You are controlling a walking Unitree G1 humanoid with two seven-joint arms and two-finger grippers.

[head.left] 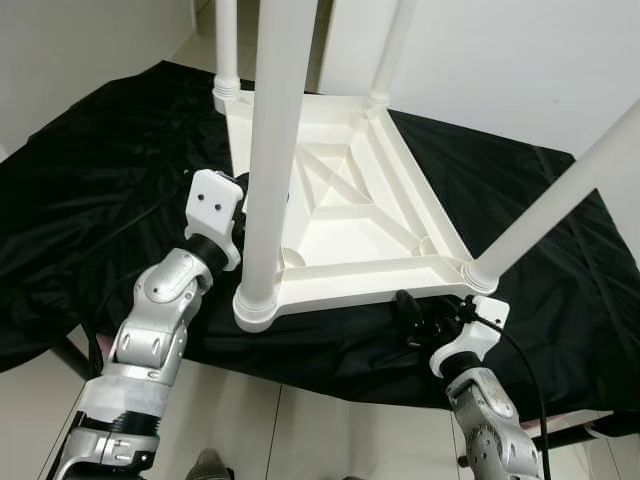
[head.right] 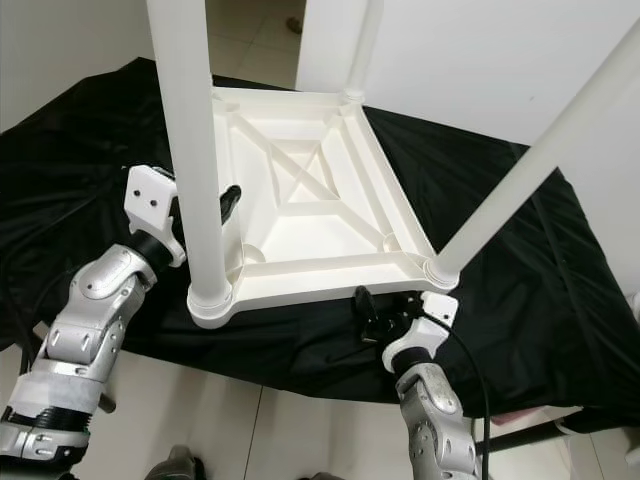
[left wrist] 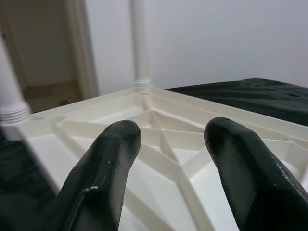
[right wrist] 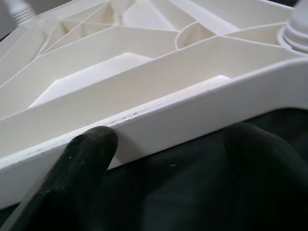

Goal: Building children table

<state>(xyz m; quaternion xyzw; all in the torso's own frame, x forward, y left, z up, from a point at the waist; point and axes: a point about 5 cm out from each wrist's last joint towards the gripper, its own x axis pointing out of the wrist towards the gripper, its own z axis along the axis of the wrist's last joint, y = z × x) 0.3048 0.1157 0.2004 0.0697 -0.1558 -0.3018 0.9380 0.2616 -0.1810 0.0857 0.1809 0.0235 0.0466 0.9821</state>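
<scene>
You're hovering your spread right end effector just beside the upturned table's near rim, left end effector spread too.

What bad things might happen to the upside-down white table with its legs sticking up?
The table lies upside down on a black cloth, its near edge close to the cloth's front edge; a push might slide it.

The near leg stands right beside the left tool; a bump could knock or loosen it.

The right tool sits open at the rim and might slip off.
</scene>
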